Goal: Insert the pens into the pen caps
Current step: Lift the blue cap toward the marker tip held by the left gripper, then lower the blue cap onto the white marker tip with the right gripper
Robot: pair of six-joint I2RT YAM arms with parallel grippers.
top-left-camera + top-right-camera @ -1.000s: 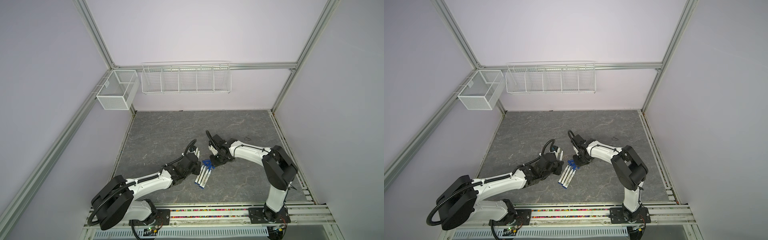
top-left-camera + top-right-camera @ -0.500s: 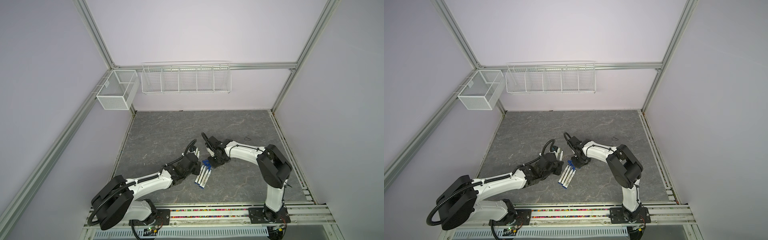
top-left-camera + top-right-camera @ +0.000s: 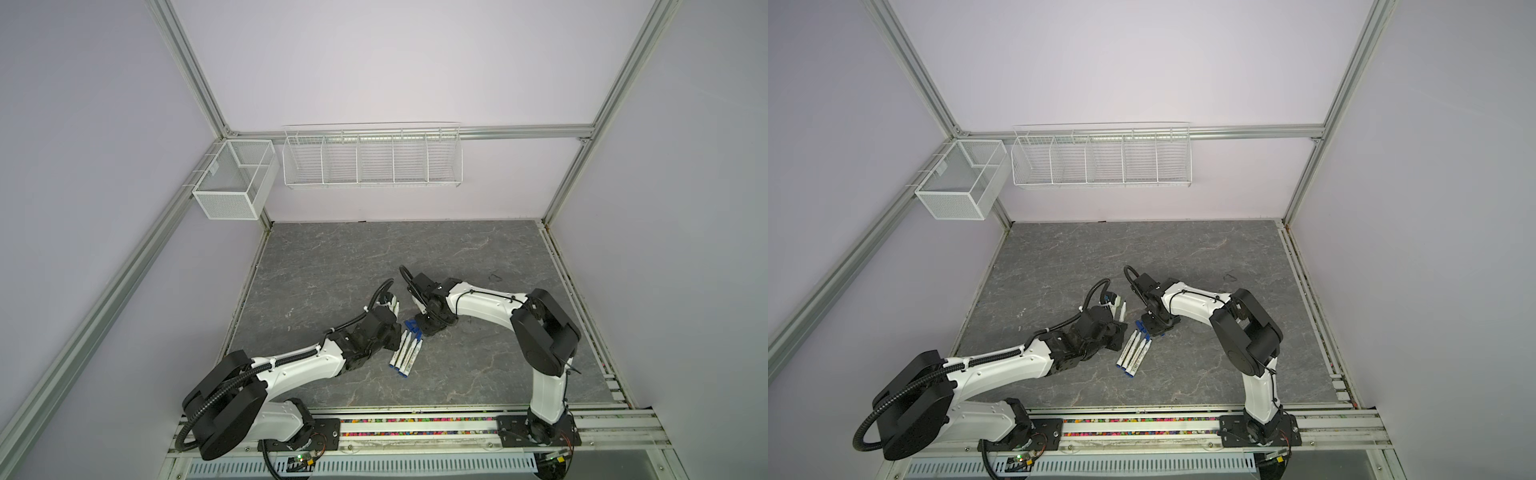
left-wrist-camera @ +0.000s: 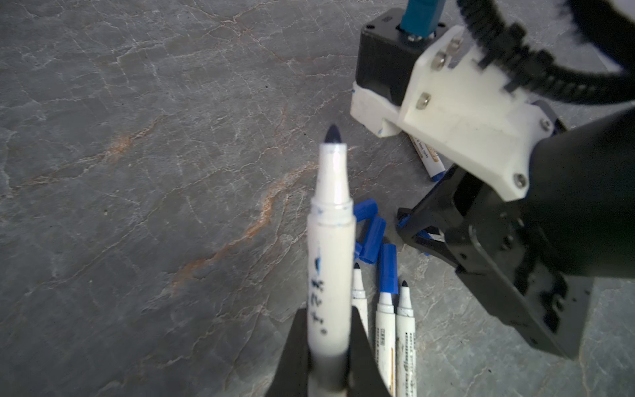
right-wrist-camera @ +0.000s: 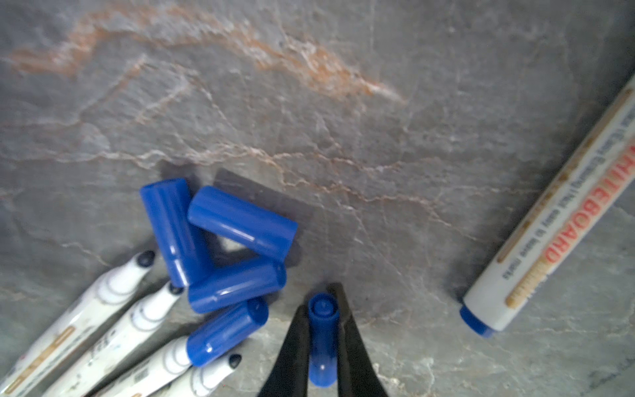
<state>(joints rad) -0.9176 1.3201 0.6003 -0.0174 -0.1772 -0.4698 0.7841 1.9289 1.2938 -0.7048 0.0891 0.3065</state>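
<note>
In the right wrist view, one capped pen lies at the lower left, its cap pushed on. The three bare pens beside it show dark tips. Three loose caps lie touching in a cluster just above them on the worktop.

The left fingers pinch an uncapped pen. The right fingers are pressed onto a single cap. Joining this pair looks like the step in hand, with at least three pens left after it.

A sixth pen runs off the right edge, so its tip end cannot be seen. In both top views the right arm hides its grasp.
</note>
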